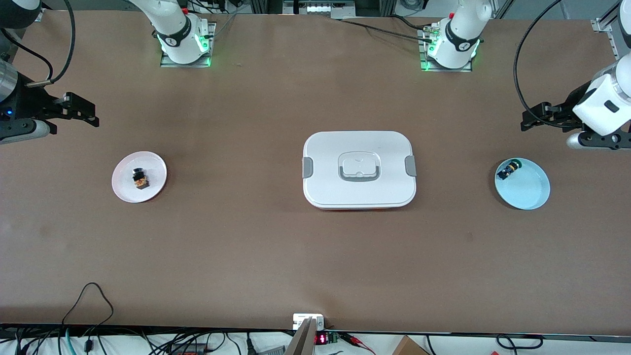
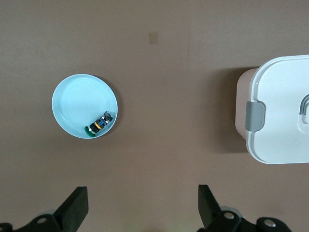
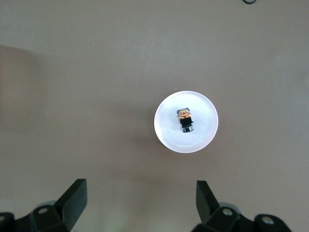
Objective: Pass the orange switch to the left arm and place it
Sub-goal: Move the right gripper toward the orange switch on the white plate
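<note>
Right tool [image 1: 93, 114] hung with fingers [image 3: 72, 195] spread wide apart and empty, up over bare desk [image 1: 246, 256] toward the right arm's end. Left tool [image 1: 525, 122] hung likewise, fingers [image 2: 75, 205] parted and holding nothing, over the left arm's end. Neither had begun a grasp.

Found the orange switch [image 1: 140, 178] lying on a pale pink round plate [image 1: 123, 190] toward the right arm's end, at about the plate's centre in the front view. Sat well apart from the white box [image 1: 325, 192] at mid-desk.

Judged the step in hand as the right arm's approach and pick. Best done by descending straight over the plate, turning the wrist so the fingers closed across the switch's flat sides, not its corners, and closing gently. Called for a lift high enough, and a handover point chosen well away from the lid, before any travel toward the left arm.

Looked tiny and blocky: black cap, orange-tan body, probably hard plastic, apt to skid on the smooth, glossy plate. Showed the box as a matte white rounded rectangle with grey side clips [image 1: 307, 167] and a recessed grey handle [image 1: 359, 176]. Held a small black part with blue and yellow-green bits [image 1: 509, 170] near the 10 o'clock rim of a light blue plate [image 1: 535, 192] at the left arm's end. Appeared flat, brown and dull, that desk.
</note>
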Motion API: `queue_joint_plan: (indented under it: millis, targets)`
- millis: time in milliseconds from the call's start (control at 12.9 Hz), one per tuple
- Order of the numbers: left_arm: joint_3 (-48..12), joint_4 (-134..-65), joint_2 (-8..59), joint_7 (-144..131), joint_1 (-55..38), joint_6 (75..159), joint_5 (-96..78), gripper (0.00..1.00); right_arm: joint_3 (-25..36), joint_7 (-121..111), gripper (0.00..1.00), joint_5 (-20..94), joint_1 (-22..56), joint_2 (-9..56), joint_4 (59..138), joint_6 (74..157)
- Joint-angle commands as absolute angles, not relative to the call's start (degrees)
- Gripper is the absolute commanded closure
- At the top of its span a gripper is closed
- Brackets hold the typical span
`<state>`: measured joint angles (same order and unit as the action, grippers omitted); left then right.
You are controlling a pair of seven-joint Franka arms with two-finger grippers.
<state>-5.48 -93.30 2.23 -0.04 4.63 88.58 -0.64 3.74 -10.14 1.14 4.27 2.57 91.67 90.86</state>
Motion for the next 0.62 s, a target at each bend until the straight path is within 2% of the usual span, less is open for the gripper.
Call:
queue_joint_plan:
  millis: [0, 544]
  targets:
    - [-6.0, -90.8, 3.3, -0.2, 3.5, 87.5, 0.7, 0.0, 3.6, -10.3, 0.0, 1.5, 4.2, 3.2, 90.4, 90.6]
    - [-8.0, -90.5, 2.9, -0.5, -0.3, 88.3, 8.3, 0.0, 3.6, -9.6, 0.0, 1.1, 4.4, 3.2, 91.0, 89.9]
